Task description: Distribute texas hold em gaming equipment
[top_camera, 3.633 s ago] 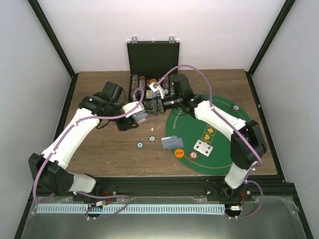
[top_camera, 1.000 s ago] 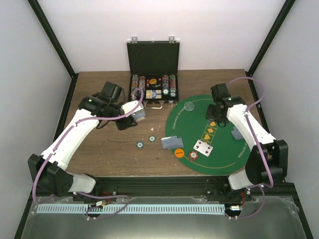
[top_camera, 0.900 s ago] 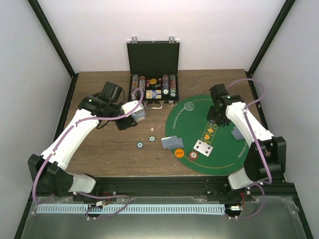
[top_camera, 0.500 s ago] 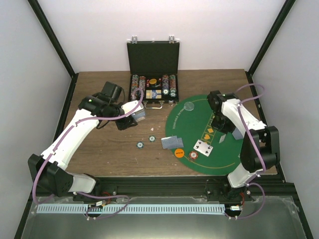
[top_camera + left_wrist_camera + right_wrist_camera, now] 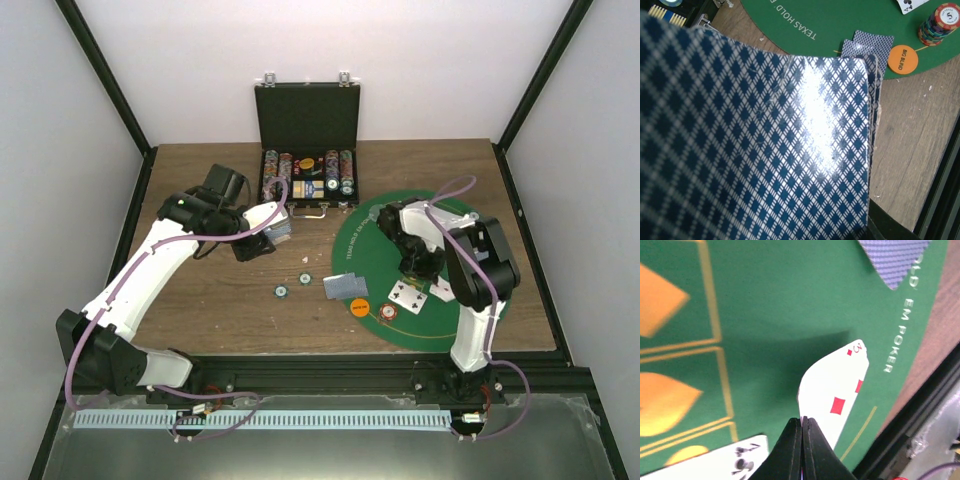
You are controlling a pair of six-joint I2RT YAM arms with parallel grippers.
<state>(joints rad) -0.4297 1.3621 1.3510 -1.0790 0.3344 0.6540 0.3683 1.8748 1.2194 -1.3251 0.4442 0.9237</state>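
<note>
The right gripper [image 5: 802, 424] has its jaws pressed together on one corner of a three of diamonds [image 5: 836, 401]. The card is face up over the near-right part of the green mat [image 5: 765, 315], and its shadow on the felt suggests it hangs clear of the surface. To deal it well, lower it until it lies flat on the mat, just beside the face-up card [image 5: 730, 462] without overlapping. Then let go and lift straight up so nothing drags. Off the mat's far-left edge, the left gripper [image 5: 272, 236] grips the deck [image 5: 755, 150], best held level so no card slips.
</note>
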